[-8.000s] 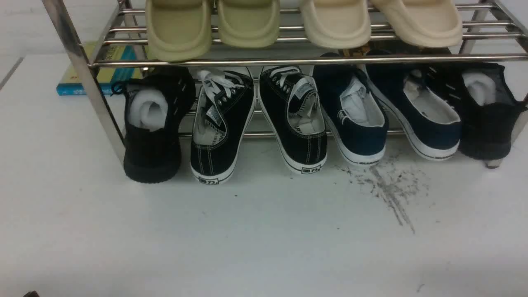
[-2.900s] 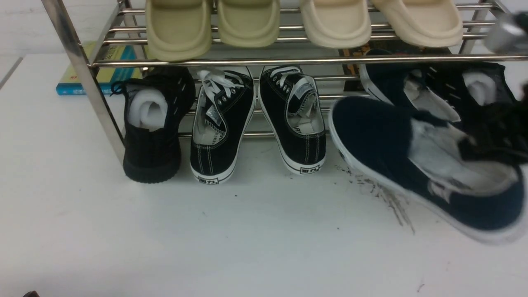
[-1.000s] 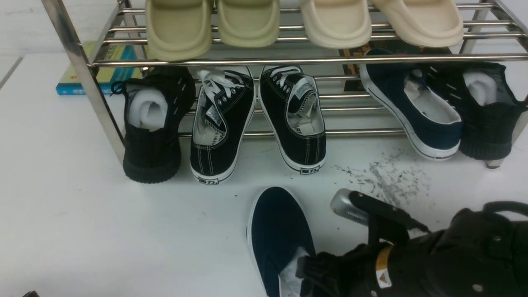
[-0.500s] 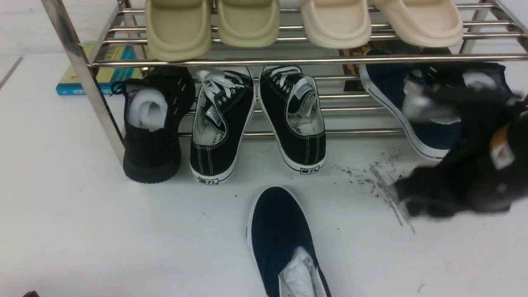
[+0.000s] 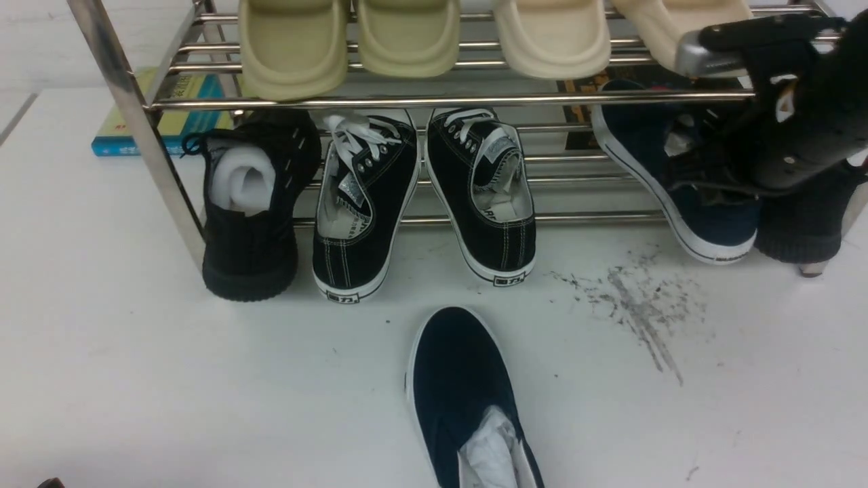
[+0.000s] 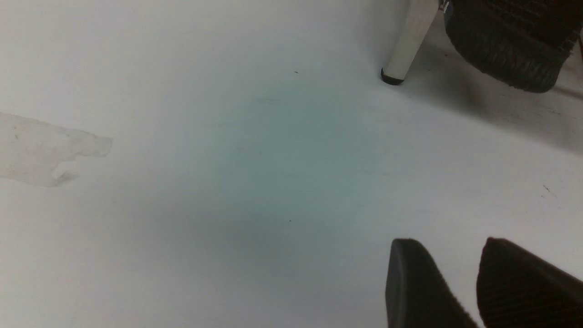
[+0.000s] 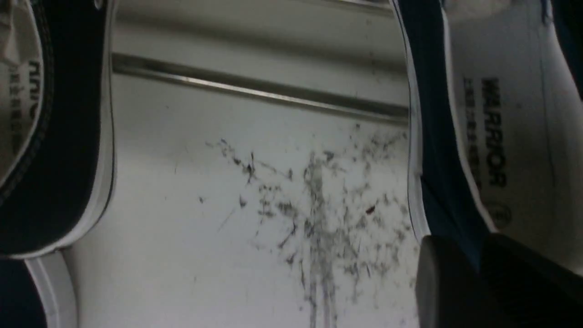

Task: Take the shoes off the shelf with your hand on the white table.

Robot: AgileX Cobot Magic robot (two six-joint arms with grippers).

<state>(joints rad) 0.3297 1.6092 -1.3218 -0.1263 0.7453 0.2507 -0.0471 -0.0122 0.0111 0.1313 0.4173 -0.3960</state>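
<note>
1. Now two navy shoes: one point(image 5: 468, 400) lies on the white table point(image 5: 203, 379), one point(image 5: 678, 183) rests on the shelf point(image 5: 441, 100).
2. Right gripper point(image 7: 473, 273) is opening at the shelved shoe's wall.
3. Left gripper point(image 6: 478, 287) hangs slightly parted, empty.
4. Four cream slippers point(image 5: 407, 37) sit above.

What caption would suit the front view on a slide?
Right end effector at the navy shoe on the chrome shelf; its mate lies on the white table.

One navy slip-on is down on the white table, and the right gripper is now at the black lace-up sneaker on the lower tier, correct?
Not quite. The right gripper is at the second navy slip-on on the lower tier of the shelf, not a lace-up sneaker; the right wrist view shows its fingers straddling the navy sidewall. The first navy slip-on does lie on the white table.
</note>
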